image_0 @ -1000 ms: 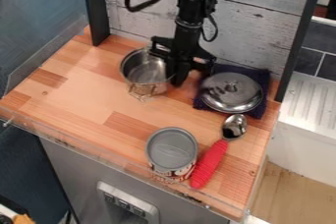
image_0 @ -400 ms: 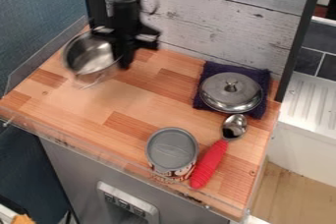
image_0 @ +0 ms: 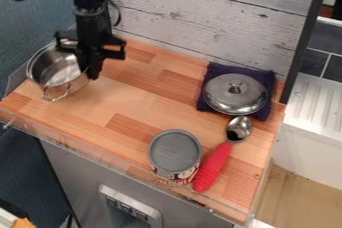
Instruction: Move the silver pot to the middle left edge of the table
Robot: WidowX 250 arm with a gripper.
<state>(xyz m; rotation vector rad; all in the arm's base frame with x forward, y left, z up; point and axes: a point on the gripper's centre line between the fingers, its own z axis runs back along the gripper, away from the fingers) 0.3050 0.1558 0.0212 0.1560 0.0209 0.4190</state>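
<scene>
The gripper point(image_0: 91, 72) hangs at the upper left of the table, shut on the right rim of the silver pot point(image_0: 59, 74), one finger inside the wall and one outside. The pot is upright by the table's left edge, its wire handle facing the front. Part of its back rim is hidden behind the gripper. Whether its base touches the wood I cannot tell.
A silver lid point(image_0: 234, 94) lies on a dark purple cloth point(image_0: 268, 77) at the right. In front are a spoon with a red handle point(image_0: 214, 167) and a grey-topped can point(image_0: 175, 152). A clear low guard point(image_0: 60, 139) borders the front edge of the table.
The gripper and the pot have moved together to the left, from the back middle of the table to its left edge. The lid, cloth, spoon and can have stayed put.
</scene>
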